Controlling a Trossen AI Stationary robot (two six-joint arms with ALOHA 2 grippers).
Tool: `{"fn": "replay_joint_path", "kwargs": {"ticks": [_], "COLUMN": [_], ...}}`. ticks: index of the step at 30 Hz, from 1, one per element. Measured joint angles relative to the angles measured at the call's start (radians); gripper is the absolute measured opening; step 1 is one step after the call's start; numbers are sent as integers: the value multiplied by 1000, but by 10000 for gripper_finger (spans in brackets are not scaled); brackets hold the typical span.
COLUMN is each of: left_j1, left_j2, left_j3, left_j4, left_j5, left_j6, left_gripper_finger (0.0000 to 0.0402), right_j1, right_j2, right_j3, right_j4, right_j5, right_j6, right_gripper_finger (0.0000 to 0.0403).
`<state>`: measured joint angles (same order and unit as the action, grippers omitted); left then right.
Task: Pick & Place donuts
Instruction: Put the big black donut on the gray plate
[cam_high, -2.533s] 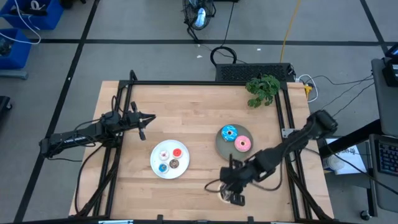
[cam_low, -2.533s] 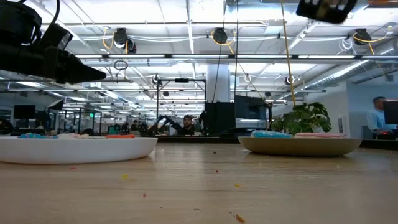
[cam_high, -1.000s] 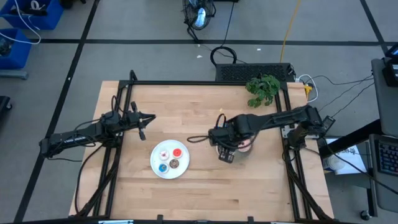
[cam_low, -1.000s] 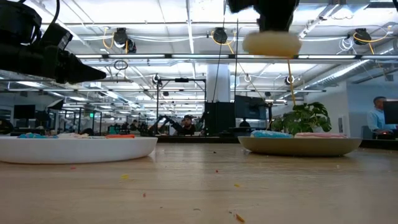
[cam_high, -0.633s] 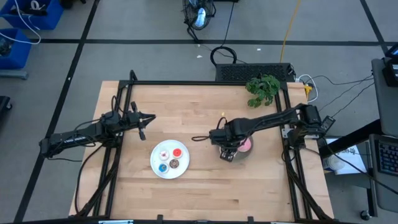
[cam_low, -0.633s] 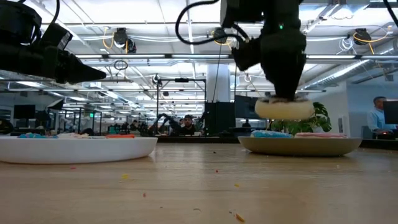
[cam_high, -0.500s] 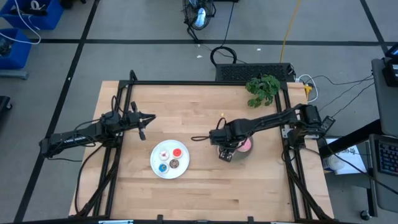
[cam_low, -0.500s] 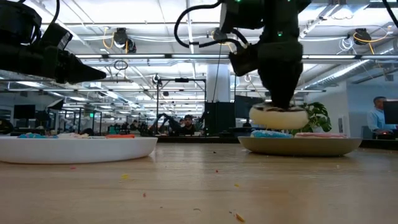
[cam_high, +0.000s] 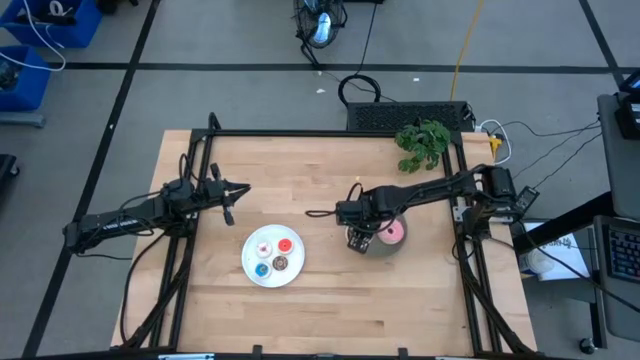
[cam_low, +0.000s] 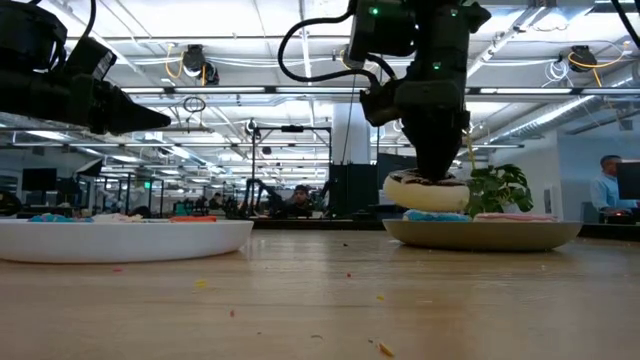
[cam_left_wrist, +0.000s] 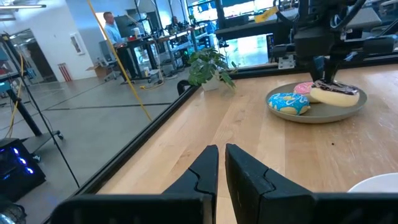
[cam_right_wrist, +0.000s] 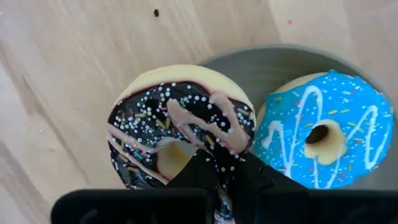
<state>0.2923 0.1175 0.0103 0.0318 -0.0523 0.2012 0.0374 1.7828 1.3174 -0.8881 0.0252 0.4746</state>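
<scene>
Hovering over the near-left rim of the gray plate (cam_high: 397, 243), right pincer (cam_right_wrist: 227, 180) grips the chocolate donut (cam_right_wrist: 180, 124) flat, half overhanging the surface beside the blue sprinkled donut (cam_right_wrist: 321, 129); left pincer (cam_left_wrist: 221, 163), narrow, waits far from the plate.

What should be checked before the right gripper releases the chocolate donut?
1. Right gripper shut on chocolate donut: ok.
2. Donut over gray plate: not ok, only partly; much of it overhangs the rim above the wood.
3. Donut resting on plate: cannot tell; in the low view it sits just above the rim.
4. Clear of blue donut: not ok, their edges meet or overlap in the right wrist view.
5. Pink donut out of the way: ok.
6. Left gripper away from plate: ok, above the table's left side.
</scene>
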Motion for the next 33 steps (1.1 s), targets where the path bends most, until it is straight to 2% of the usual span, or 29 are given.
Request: {"fn": "replay_joint_path", "kwargs": {"ticks": [6, 10, 15, 21, 24, 33], "left_j1": [0, 0, 0, 0, 0, 0], "left_j2": [0, 0, 0, 0, 0, 0], "left_j3": [0, 0, 0, 0, 0, 0], "left_j4": [0, 0, 0, 0, 1, 1], "left_j5": [0, 0, 0, 0, 0, -1], "left_j6": [0, 0, 0, 1, 2, 2], "left_gripper_finger": [37, 37, 37, 37, 37, 37], "right_j1": [-9, -5, -3, -3, -3, -10], "right_j2": [0, 0, 0, 0, 0, -15], "right_j3": [-14, -57, -121, -132, -132, -132], "right_j4": [6, 34, 83, 108, 103, 45], "right_j5": [41, -2, -4, -29, -29, -29], "right_j6": [-3, 0, 3, -25, -23, -16], "right_gripper_finger": [11, 11, 12, 24, 49, 164]}}
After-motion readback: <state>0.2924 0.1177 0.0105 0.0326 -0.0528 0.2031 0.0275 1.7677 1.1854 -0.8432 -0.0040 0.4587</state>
